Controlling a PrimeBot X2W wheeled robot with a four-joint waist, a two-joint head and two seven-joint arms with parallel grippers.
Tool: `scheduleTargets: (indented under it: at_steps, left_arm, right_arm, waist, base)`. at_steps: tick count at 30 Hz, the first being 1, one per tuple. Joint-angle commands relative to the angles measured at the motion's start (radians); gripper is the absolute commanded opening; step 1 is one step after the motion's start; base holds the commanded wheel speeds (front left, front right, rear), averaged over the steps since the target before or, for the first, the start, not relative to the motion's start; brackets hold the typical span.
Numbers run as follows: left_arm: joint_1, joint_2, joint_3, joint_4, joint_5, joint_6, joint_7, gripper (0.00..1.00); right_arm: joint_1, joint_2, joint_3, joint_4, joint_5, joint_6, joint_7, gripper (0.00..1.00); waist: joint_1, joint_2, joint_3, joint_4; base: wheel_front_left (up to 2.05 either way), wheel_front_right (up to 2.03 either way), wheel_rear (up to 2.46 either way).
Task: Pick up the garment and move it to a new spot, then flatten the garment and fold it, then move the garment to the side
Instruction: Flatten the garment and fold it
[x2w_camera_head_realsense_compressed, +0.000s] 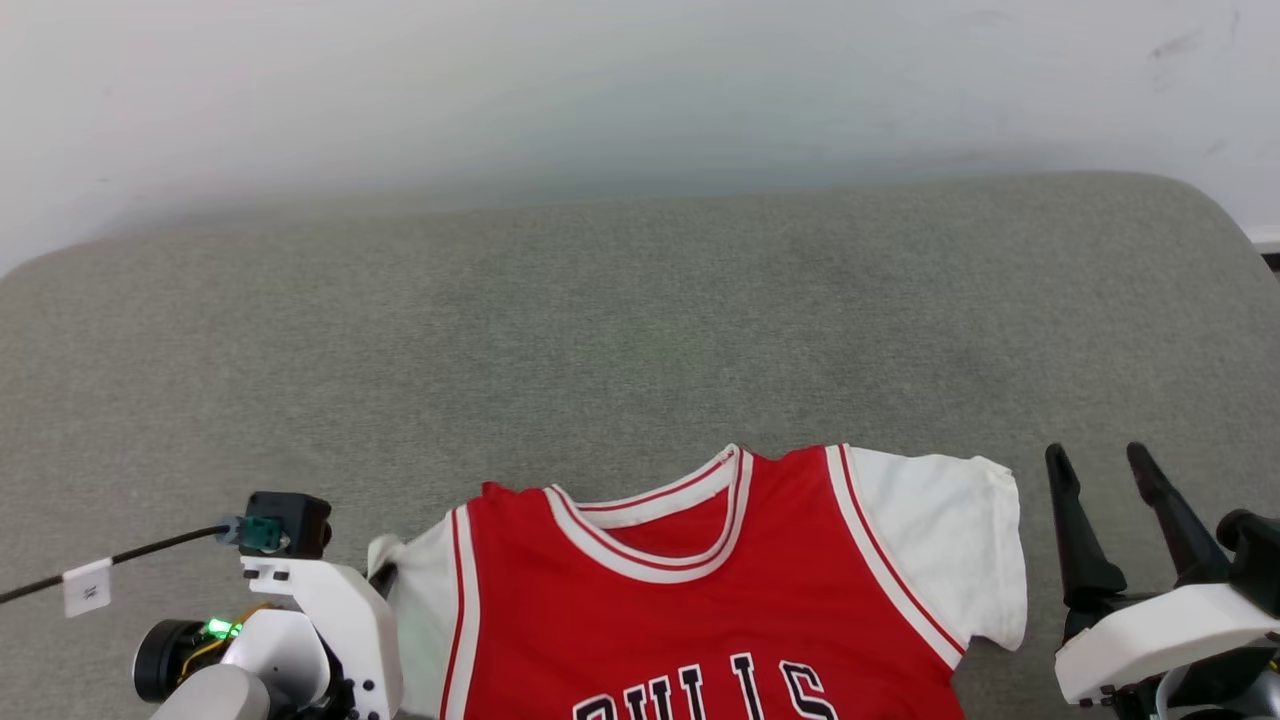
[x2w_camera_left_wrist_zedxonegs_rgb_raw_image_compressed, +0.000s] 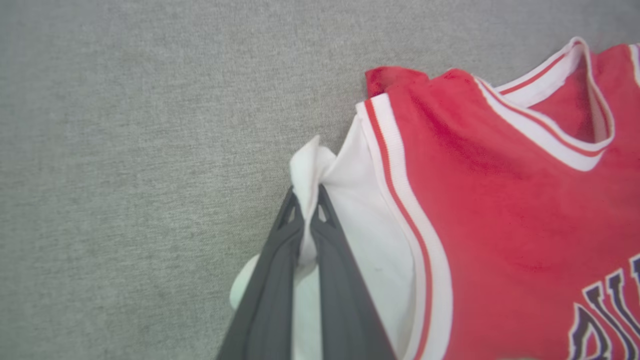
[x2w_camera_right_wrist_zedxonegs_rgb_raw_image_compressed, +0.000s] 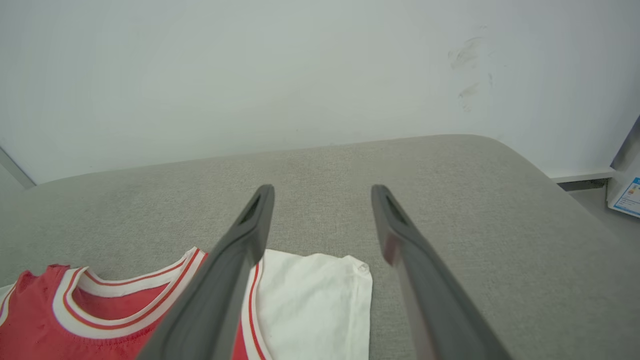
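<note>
I see the garment (x2w_camera_head_realsense_compressed: 700, 600) lying chest-up on a grey cushion (x2w_camera_head_realsense_compressed: 640, 300). My left gripper (x2w_camera_left_wrist_zedxonegs_rgb_raw_image_compressed: 308, 200) pinches its bunched sleeve (x2w_camera_left_wrist_zedxonegs_rgb_raw_image_compressed: 320, 165). My right gripper (x2w_camera_head_realsense_compressed: 1097, 455) hangs spread, holding nothing, beside the flat sleeve (x2w_camera_head_realsense_compressed: 940, 530). The cloth looks light, soft and floppy, so I judge that flat sleeve's cuff the best second hold.

A red shirt (x2w_camera_head_realsense_compressed: 700, 620) lies face up, mostly flat, on a grey cushion (x2w_camera_head_realsense_compressed: 640, 330), collar pointing away from the robot. It has white short sleeves, red-and-white striped trim and dark navy, white-edged chest letters. Its right sleeve is spread flat; its left sleeve is bunched, pinched by the left gripper (x2w_camera_left_wrist_zedxonegs_rgb_raw_image_compressed: 306, 200).
</note>
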Motion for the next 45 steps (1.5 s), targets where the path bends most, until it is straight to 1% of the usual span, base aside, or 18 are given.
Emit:
scheduleTargets:
  at_steps: [1,3,5,7,11,13,15,19,23,26,29,30,31,35,38,41,45]
  left_arm:
    - [0.014,-0.008,0.013,-0.021,0.012,0.015,-0.037,0.0]
    - [0.016,-0.012,0.026,-0.052,0.027,0.03,-0.083,0.0]
    - [0.008,-0.014,0.038,-0.08,0.044,0.043,-0.127,0.0]
    - [-0.003,-0.022,0.046,-0.112,0.06,0.054,-0.167,0.0]
    - [-0.025,-0.034,0.047,-0.167,0.091,0.066,-0.211,0.0]
    - [-0.038,-0.04,0.043,-0.19,0.1,0.069,-0.221,0.0]
    - [-0.051,-0.046,0.04,-0.209,0.108,0.072,-0.229,0.0]
    - [-0.076,-0.055,0.027,-0.232,0.122,0.067,-0.23,0.0]
    - [-0.096,-0.062,0.017,-0.24,0.126,0.062,-0.227,0.0]
    - [-0.101,-0.064,0.011,-0.238,0.124,0.056,-0.226,0.0]
    - [-0.103,-0.064,0.011,-0.232,0.118,0.055,-0.226,0.0]
    - [-0.099,-0.065,0.014,-0.229,0.114,0.056,-0.227,0.0]
    - [-0.094,-0.066,0.018,-0.227,0.11,0.06,-0.229,0.0]
    - [-0.075,-0.055,0.033,-0.217,0.101,0.066,-0.24,0.0]
    - [-0.078,-0.042,0.042,-0.204,0.103,0.066,-0.249,0.0]
    - [-0.108,-0.03,0.058,-0.186,0.111,0.062,-0.261,0.0]
    - [-0.159,-0.027,0.07,-0.152,0.11,0.046,-0.269,0.0]
  right_arm:
    - [0.005,0.002,-0.003,0.01,-0.005,0.0,0.014,1.0]
    - [-0.004,0.001,-0.018,0.033,0.003,0.0,0.047,1.0]
    - [-0.023,-0.002,-0.035,0.073,0.025,0.0,0.11,1.0]
    - [-0.046,-0.02,-0.059,0.123,0.054,0.0,0.201,1.0]
    - [-0.098,-0.075,-0.083,0.233,0.084,0.0,0.423,1.0]
    - [-0.146,-0.096,-0.079,0.271,0.109,0.0,0.506,1.0]
    - [-0.184,-0.116,-0.064,0.308,0.126,0.0,0.566,1.0]
    - [-0.27,-0.145,-0.031,0.377,0.129,0.0,0.616,1.0]
    - [-0.345,-0.173,0.0,0.482,0.107,0.0,0.628,1.0]
    - [-0.373,-0.174,0.025,0.578,0.114,0.0,0.65,1.0]
    - [-0.373,-0.159,0.046,0.664,0.134,0.0,0.689,1.0]
    - [-0.375,-0.158,0.055,0.687,0.144,0.0,0.701,0.13]
    - [-0.378,-0.152,0.061,0.705,0.161,0.0,0.71,0.0]
    - [-0.417,-0.175,0.098,0.707,0.176,0.0,0.69,0.0]
    - [-0.456,-0.199,0.128,0.672,0.183,0.0,0.646,0.0]
    - [-0.497,-0.232,0.152,0.626,0.167,0.0,0.577,0.0]
    - [-0.529,-0.245,0.158,0.606,0.143,0.0,0.514,0.0]
  waist:
    - [0.0,0.0,-0.014,0.013]
    - [0.0,0.0,-0.014,0.022]
    - [0.0,0.0,-0.009,0.031]
    - [0.0,0.0,0.001,0.041]
    - [0.0,0.0,0.03,0.062]
    - [0.0,0.0,0.049,0.072]
    - [0.0,0.0,0.069,0.081]
    - [0.0,0.0,0.11,0.094]
    - [0.0,0.0,0.137,0.104]
    - [0.0,0.0,0.15,0.111]
    - [0.0,0.0,0.154,0.116]
    - [0.0,0.0,0.155,0.115]
    - [0.0,0.0,0.154,0.113]
    - [0.0,0.0,0.131,0.096]
    - [0.0,0.0,0.098,0.076]
    - [0.0,0.0,0.06,0.056]
    - [0.0,0.0,0.026,0.04]
  base:
    - [0.0,0.0,0.0]
    - [0.0,0.0,0.0]
    - [0.0,0.0,0.0]
    - [0.0,0.0,0.0]
    - [0.0,0.0,0.0]
    - [0.0,0.0,0.0]
    - [0.0,0.0,0.0]
    - [0.0,0.0,0.0]
    - [0.0,0.0,0.0]
    - [0.0,0.0,0.0]
    - [0.0,0.0,0.0]
    - [0.0,0.0,0.0]
    - [0.0,0.0,0.0]
    - [0.0,0.0,0.0]
    - [0.0,0.0,0.0]
    - [0.0,0.0,0.0]
    - [0.0,0.0,0.0]
